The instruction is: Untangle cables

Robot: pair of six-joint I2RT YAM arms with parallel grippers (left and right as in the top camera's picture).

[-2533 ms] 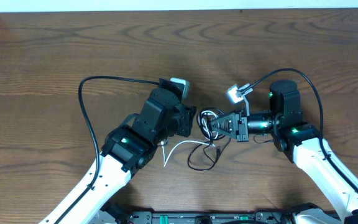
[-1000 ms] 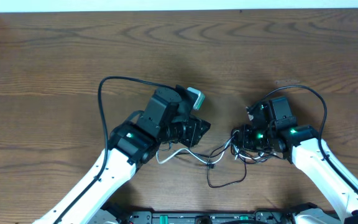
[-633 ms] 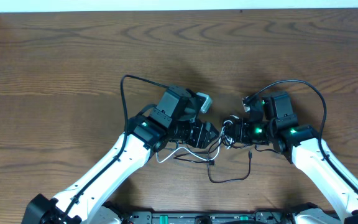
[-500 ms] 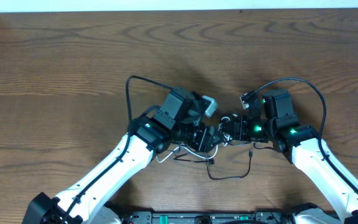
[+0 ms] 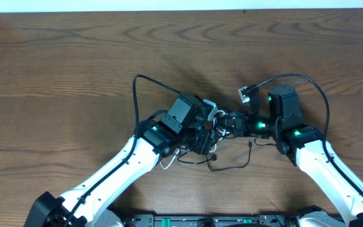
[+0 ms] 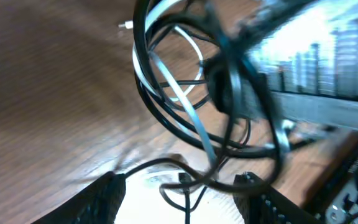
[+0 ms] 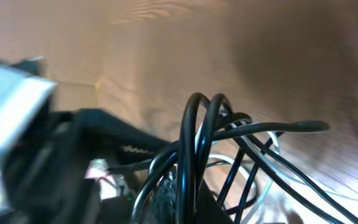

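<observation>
Cables point(image 7: 191, 143) hang bunched near the middle of the counter point(image 5: 55, 69), slightly toward its near edge. We see the right tool point(image 5: 227, 122) clenched on the tangle; the left tool point(image 6: 180, 182) is released, fingers spread under the loops.

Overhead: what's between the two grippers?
The cables: black loops and one white cord, bunched in the gap between the left gripper and the right gripper. Seen overhead; both wrist views show the tangle close up.
</observation>
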